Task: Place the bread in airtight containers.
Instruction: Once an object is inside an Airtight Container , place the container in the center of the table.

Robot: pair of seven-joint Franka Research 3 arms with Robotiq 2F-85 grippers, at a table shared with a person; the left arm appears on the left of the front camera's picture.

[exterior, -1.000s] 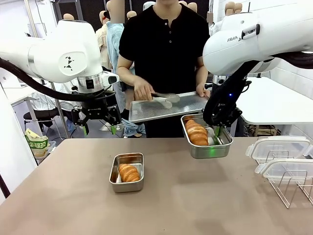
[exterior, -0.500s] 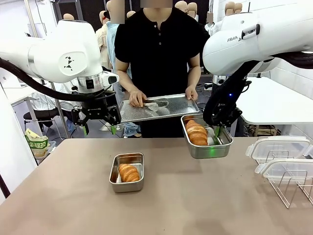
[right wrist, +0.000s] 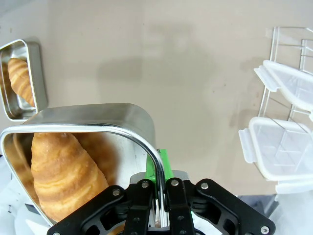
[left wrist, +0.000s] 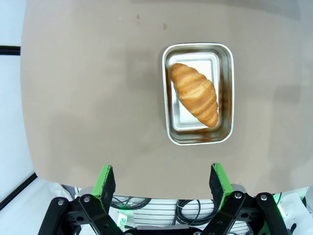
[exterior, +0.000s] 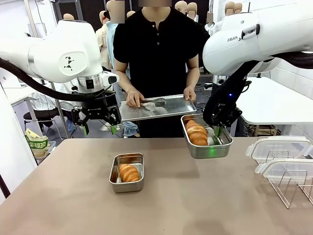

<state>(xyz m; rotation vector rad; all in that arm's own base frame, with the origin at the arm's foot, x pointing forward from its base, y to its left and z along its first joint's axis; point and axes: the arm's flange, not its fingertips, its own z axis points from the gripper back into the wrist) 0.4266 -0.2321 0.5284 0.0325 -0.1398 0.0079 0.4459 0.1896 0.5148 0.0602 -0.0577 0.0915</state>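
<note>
The right jaws are pressed together on the thin wall of one steel container (right wrist: 98, 121), one green pad (right wrist: 160, 164) outside the rim and the other finger inside, so that the tub is pinched by its edge and held in the air above the surface (exterior: 205, 210). A croissant (exterior: 197, 133) lies inside this lifted container, toward the side away from the grip. The left jaws are spread wide with nothing between them and hang over the far left of the surface; in the left wrist view the second container (left wrist: 198, 94) is seen at about 1 o'clock from them, resting flat with the other croissant (left wrist: 194, 93) laid slantwise in it. In the front view the lifted tub sits at roughly 2 o'clock from the resting one, well apart from it. Two clear lids (exterior: 279, 147) are propped in a wire rack (exterior: 293, 188) at the 3 o'clock edge. At 12 o'clock a steel tray (exterior: 178, 105) with tongs (exterior: 154, 103) is held by the person's hands (exterior: 133, 98). Since each tub holds its bread, filling is judged done and the step in hand is the setting down of the lifted container. The next move would call for a level descent so the croissant is not tipped, a clean release of the rim, then a lid to be fetched and squared to the rounded corners.
</note>
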